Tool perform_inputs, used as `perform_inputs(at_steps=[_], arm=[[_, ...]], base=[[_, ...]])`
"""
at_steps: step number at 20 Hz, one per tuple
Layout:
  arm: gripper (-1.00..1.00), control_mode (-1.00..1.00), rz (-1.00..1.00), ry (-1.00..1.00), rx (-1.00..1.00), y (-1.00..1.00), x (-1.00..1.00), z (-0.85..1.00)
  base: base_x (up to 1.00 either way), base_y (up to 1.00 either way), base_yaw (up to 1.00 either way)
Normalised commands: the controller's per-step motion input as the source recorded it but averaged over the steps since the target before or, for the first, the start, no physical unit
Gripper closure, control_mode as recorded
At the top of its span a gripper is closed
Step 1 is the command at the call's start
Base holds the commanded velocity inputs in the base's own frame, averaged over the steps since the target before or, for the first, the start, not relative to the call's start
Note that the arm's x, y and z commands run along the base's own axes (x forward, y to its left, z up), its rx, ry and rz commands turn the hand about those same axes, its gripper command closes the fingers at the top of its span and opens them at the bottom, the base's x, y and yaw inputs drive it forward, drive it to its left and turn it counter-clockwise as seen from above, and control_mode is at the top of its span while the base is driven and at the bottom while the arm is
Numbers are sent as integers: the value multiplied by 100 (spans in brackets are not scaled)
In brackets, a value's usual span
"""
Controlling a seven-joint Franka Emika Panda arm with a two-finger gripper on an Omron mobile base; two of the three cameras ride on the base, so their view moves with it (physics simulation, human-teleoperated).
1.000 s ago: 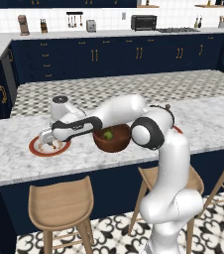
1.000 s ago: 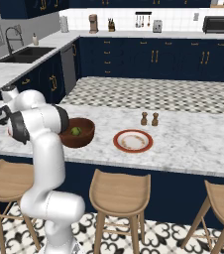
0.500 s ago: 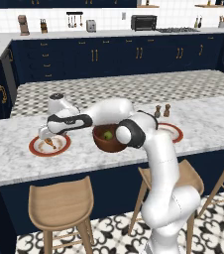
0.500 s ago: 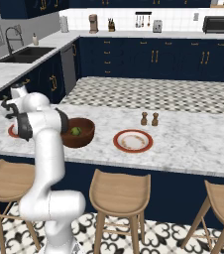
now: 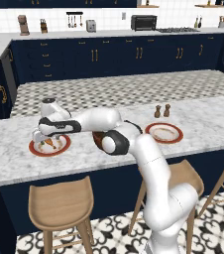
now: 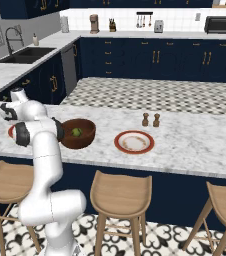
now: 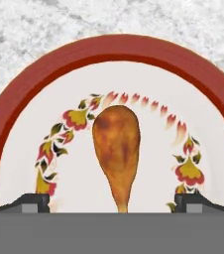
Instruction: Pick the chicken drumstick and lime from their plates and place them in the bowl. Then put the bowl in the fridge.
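1. The chicken drumstick (image 7: 116,147) lay on the left plate (image 7: 29,104), centred between your gripper (image 7: 116,202)'s spread fingertips (image 7: 32,202), bone end toward you.
2. No readable writing showed; the plate bore only a floral ring.
3. The gripper (image 5: 40,137) hung just above that plate (image 5: 49,146) near the counter (image 5: 15,158)'s front edge; the bowl (image 6: 78,133), holding the lime (image 6: 77,132), sat beside it, the second plate (image 6: 134,142) well apart.
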Motion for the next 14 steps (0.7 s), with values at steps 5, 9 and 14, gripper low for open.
perform_inputs(at_steps=[5, 9, 14], arm=[[100, -100, 0, 0, 0, 1, 1, -39], [100, -100, 1, 0, 0, -5, 1, -21], [100, -100, 2, 0, 0, -6, 1, -28]], base=[[0, 0, 0], [0, 0, 0], [0, 0, 0]])
